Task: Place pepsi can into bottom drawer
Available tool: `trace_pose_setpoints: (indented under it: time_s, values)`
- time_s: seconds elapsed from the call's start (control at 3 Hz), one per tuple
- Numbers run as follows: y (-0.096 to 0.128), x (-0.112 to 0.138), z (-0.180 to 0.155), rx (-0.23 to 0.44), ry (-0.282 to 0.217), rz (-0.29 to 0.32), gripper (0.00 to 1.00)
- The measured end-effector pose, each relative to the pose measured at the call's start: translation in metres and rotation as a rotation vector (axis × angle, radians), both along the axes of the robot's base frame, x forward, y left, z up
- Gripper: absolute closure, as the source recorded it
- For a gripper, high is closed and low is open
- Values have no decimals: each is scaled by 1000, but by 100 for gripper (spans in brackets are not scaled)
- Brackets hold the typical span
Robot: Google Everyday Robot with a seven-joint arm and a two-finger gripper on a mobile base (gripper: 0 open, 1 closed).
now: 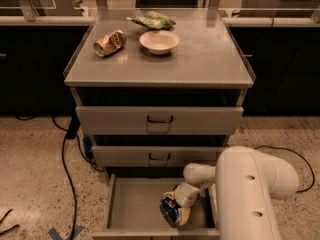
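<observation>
The small blue pepsi can [169, 211] lies tilted inside the open wide grey metal bottom drawer [132, 204], towards its right front. The cream two-finger gripper [176, 210] is clenched around the can, low in the drawer.

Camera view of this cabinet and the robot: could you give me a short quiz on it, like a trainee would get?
1. True or false: the pepsi can lies on the cabinet top.
2. Which drawer is pulled far out, showing its floor? A top, B middle, C bottom.
3. Where is the pincer?
Key: 1 false; it is inside the bottom drawer. 2 C. 3 Down in the bottom drawer, at the pepsi can.
</observation>
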State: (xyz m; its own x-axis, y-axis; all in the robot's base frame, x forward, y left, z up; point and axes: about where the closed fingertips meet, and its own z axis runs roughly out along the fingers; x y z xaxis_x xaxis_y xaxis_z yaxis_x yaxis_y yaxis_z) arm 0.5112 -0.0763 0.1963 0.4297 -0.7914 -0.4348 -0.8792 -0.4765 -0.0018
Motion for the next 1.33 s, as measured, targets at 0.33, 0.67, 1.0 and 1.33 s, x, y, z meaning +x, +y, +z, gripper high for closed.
trace_pose_setpoints:
  time_s: [0.33,0.67,1.0,1.33]
  values:
    - [10,22,-20,18,-3,18,100]
    - [30,45,-59,19,16,37,100]
    - [37,44,-69,-2,14,35,100]
    - [37,44,-69,-2,14,35,100]
